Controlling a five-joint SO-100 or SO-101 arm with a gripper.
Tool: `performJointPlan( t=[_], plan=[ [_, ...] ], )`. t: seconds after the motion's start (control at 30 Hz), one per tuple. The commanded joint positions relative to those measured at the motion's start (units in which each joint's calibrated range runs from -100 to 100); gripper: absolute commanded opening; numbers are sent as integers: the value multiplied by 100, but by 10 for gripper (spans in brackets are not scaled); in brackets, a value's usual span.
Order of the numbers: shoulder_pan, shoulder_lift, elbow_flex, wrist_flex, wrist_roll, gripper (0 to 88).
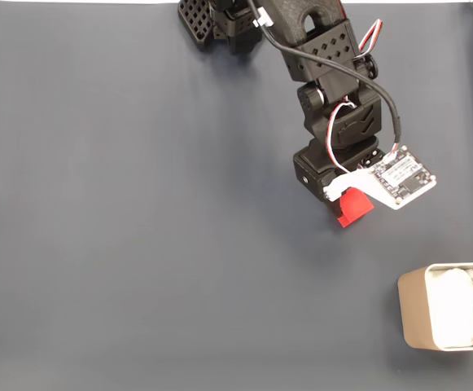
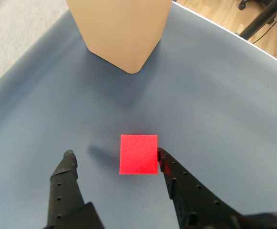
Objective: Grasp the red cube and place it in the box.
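Dark blue-grey cloth (image 1: pixel 122 244) covers the table; in the wrist view a wooden floor (image 2: pixel 224 14) lies beyond its edge. On the cloth, the red cube (image 2: pixel 138 154) sits between the spread fingers of the gripper (image 2: pixel 114 156), the right-hand fingertip (image 2: pixel 163 156) at its side. Grasping is the step in hand; closing squarely should come next, then a carry to the box (image 1: pixel 415 314), well apart.
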State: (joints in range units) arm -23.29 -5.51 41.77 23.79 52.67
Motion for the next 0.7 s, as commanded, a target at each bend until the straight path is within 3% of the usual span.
performJointPlan(
  t=[0.0, 0.4, 0.67],
  plan=[
    [-100, -64, -281, -125, -54, 381],
    [-107, -142, -80, -141, -34, 363],
    [-85, -150, -71, -92, 103, 221]
  ],
)
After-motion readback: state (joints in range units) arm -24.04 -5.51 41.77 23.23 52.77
